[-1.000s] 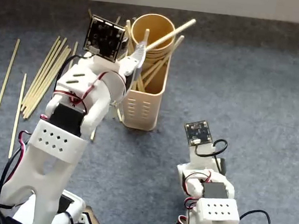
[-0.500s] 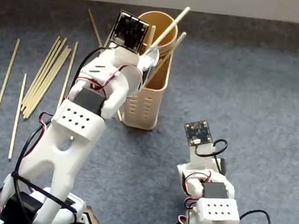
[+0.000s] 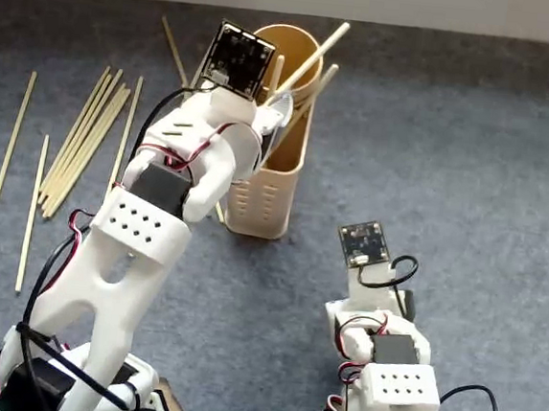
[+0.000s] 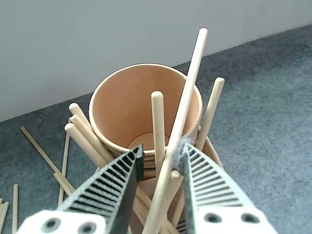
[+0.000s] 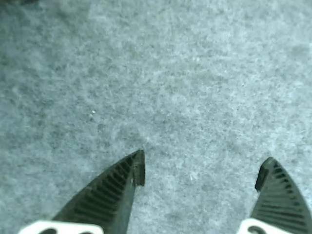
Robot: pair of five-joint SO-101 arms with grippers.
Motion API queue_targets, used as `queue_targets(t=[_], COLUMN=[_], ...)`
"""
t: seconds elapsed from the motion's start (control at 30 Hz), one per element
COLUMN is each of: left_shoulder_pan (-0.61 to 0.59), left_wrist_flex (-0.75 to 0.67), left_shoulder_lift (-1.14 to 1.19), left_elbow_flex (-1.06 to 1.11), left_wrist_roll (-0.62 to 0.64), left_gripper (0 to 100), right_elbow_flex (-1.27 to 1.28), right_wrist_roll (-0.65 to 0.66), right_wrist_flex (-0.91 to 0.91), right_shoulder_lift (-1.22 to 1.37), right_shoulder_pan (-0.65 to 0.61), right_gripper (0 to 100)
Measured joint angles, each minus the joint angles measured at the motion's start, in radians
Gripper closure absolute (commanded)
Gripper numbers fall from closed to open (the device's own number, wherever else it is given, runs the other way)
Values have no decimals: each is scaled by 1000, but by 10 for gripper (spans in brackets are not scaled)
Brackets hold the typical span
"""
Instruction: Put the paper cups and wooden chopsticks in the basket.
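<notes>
High view: a paper cup (image 3: 286, 55) and several wooden chopsticks (image 3: 323, 48) stand in the basket (image 3: 260, 204); loose chopsticks (image 3: 83, 141) lie on the desk (image 3: 470, 165). Left hand (image 4: 162, 148) and right hand (image 5: 204, 158) are spread.

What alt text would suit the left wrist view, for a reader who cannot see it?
The left gripper, open, straddles a long chopstick that leans against one finger. Behind it is a paper cup with more chopsticks beside it; grey carpet lies beyond.
</notes>
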Motion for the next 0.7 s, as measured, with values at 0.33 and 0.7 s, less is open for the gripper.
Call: queue_targets(t=[0.33,0.7], left_shoulder_pan=[-38,-32], left_wrist_flex=[180,236], left_shoulder_lift=[0,-3], left_elbow_flex=[0,-192], left_wrist_roll=[-72,-169], left_gripper=[942,963], right_elbow_flex=[0,0], right_wrist_roll=[0,0], right_wrist_flex=[0,0], right_shoulder_lift=[0,0], right_shoulder_pan=[0,0], right_gripper=[641,641])
